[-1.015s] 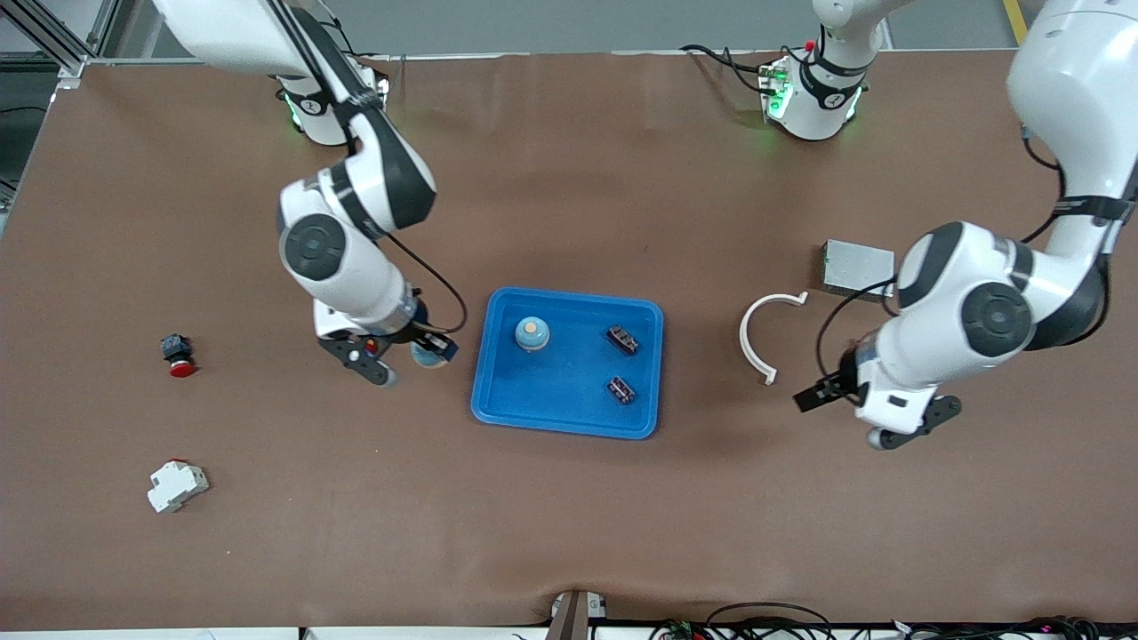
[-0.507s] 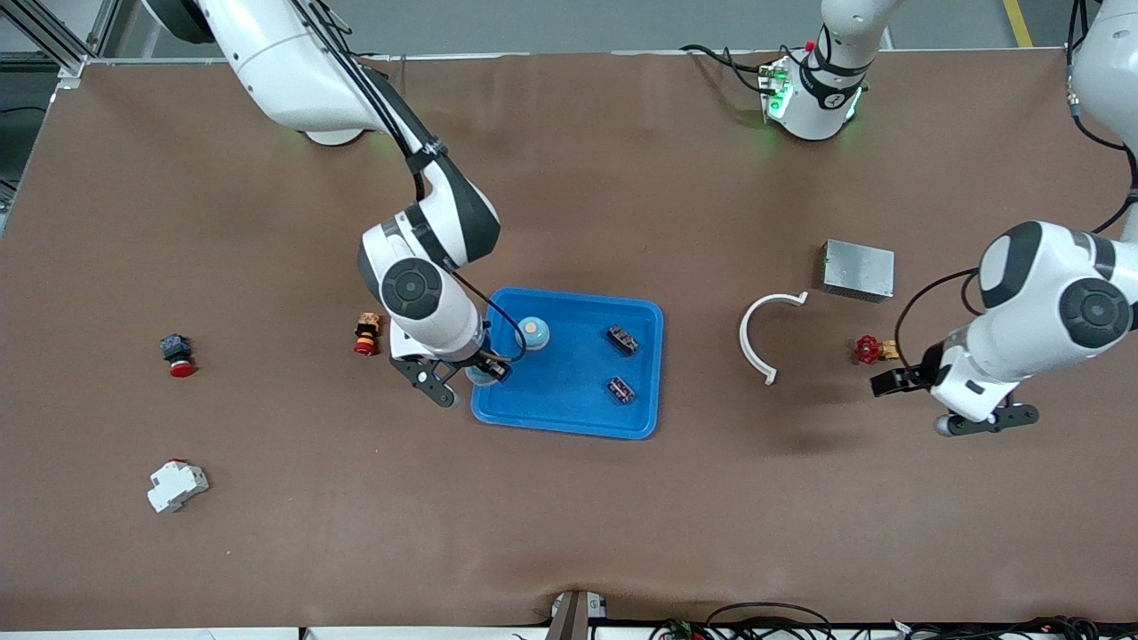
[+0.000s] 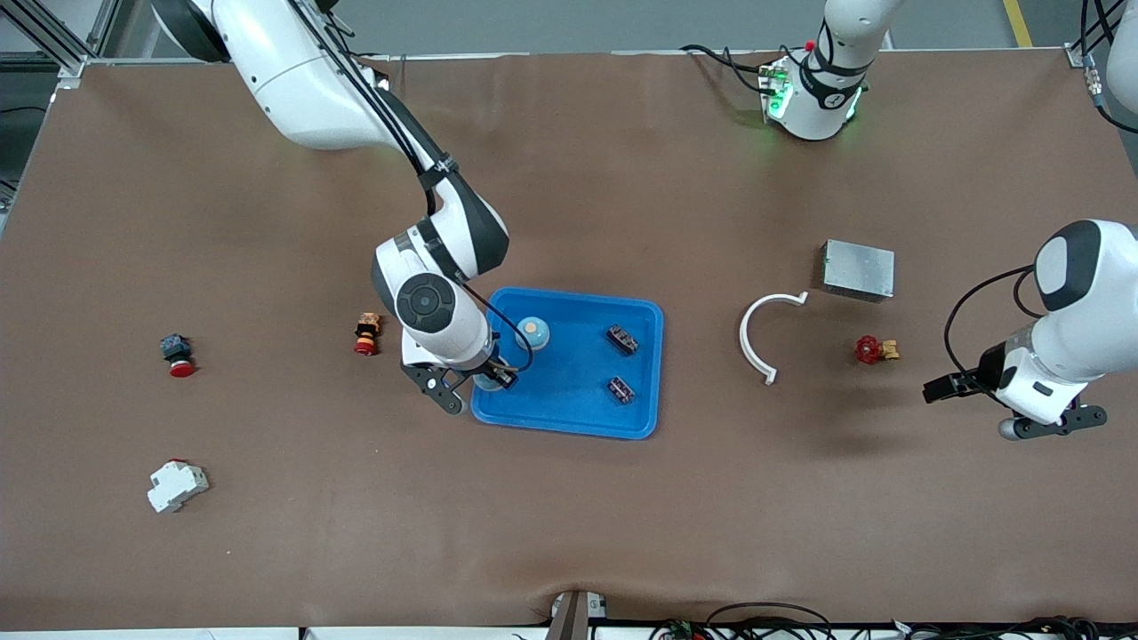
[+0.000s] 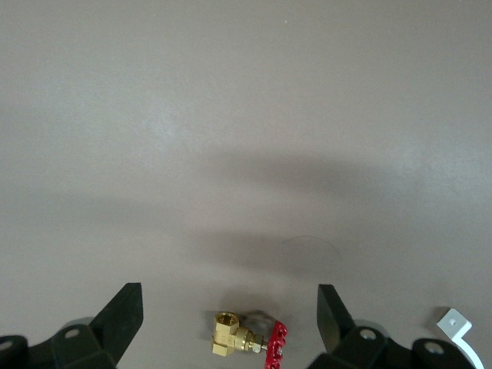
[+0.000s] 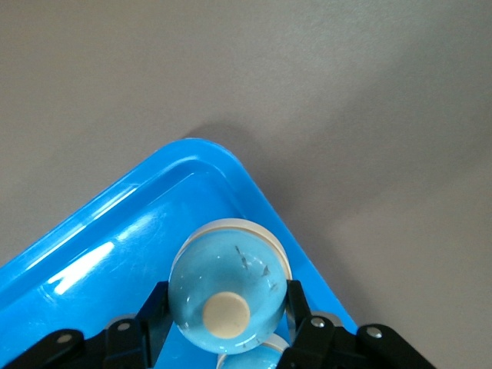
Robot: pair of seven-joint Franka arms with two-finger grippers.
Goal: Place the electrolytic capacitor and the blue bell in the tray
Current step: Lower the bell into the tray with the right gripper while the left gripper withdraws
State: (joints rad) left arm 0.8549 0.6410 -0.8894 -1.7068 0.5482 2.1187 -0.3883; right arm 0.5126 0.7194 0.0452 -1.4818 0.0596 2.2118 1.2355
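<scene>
The bright blue tray [image 3: 569, 425] lies mid-table. In it stand one light blue bell [image 3: 532, 332] with a cream button and two small dark components [image 3: 622, 339] [image 3: 621, 389]. My right gripper [image 3: 489, 380] is shut on a second blue bell [image 3: 481, 383], low over the tray corner nearest the right arm's end. In the right wrist view this bell [image 5: 227, 296] sits between the fingers [image 5: 151, 315] above the tray's corner [image 5: 115, 231]. My left gripper [image 3: 944, 388] is open and empty over bare table at the left arm's end; it also shows in the left wrist view [image 4: 231, 323].
A brass valve with a red handle [image 3: 874, 349] [image 4: 246, 342] lies by the left gripper. A white curved piece [image 3: 757, 363] and a grey metal box [image 3: 858, 269] lie near it. At the right arm's end are two red push buttons [image 3: 364, 333] [image 3: 178, 356] and a white breaker [image 3: 176, 485].
My right gripper has carried the blue bell from beside the tray to over the tray's corner. My left arm has drawn back toward its end of the table, uncovering the valve.
</scene>
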